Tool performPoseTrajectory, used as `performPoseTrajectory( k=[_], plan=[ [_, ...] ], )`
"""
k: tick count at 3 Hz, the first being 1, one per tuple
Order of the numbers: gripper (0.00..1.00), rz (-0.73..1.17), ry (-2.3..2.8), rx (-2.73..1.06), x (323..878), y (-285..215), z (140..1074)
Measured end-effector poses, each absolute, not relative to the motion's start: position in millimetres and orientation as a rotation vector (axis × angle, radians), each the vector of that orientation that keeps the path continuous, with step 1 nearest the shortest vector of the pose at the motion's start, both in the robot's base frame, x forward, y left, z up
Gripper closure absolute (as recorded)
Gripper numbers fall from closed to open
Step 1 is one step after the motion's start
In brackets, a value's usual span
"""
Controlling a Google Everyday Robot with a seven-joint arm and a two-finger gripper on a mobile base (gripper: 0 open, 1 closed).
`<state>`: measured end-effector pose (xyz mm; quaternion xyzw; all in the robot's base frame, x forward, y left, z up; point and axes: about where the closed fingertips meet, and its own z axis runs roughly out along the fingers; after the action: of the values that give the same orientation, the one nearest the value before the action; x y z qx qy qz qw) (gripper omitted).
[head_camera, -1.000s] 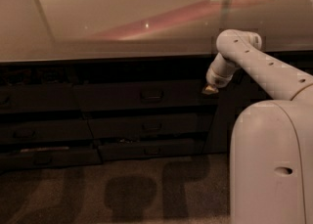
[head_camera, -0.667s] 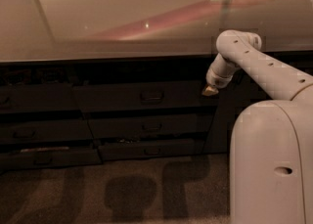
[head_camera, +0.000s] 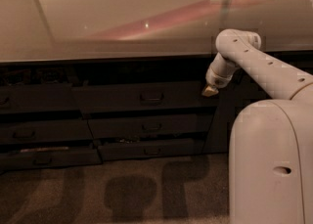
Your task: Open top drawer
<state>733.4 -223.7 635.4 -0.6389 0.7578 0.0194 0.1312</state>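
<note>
One gripper (head_camera: pixel 210 90) tips the robot's single pale arm (head_camera: pixel 254 64), and it hangs pointing down in front of the right edge of the top drawer (head_camera: pixel 112 100), near that front's upper right corner; it is clenched, but whether it touches the front cannot be told. The top drawer is the uppermost of the centre column, directly beneath the front edge of the countertop (head_camera: pixel 122 17), and its one small loop handle (head_camera: pixel 151 98) sits mid-front, well to the left of the gripper. By my reading the task is hardly begun: the front looks shut and level with its neighbours and the handle is untaken, so reaching across to it, gripping and pulling are all left. Counting outward, six dark drawer fronts show, in two columns of three, with three handles in the centre column and three dimmer ones in the left; the lowest pair seem slightly ajar. One robot body (head_camera: pixel 269 164) fills the lower right corner, above the carpet (head_camera: pixel 73 198)
</note>
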Motion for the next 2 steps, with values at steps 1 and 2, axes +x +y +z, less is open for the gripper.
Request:
performPoseTrajectory(
  k=[1,2],
  plan=[
    [1.00,0.056,2.200,-1.855,733.4,-223.7,639.5],
    [1.00,0.056,2.194,-1.864,727.2,-224.3,636.0]
  ],
)
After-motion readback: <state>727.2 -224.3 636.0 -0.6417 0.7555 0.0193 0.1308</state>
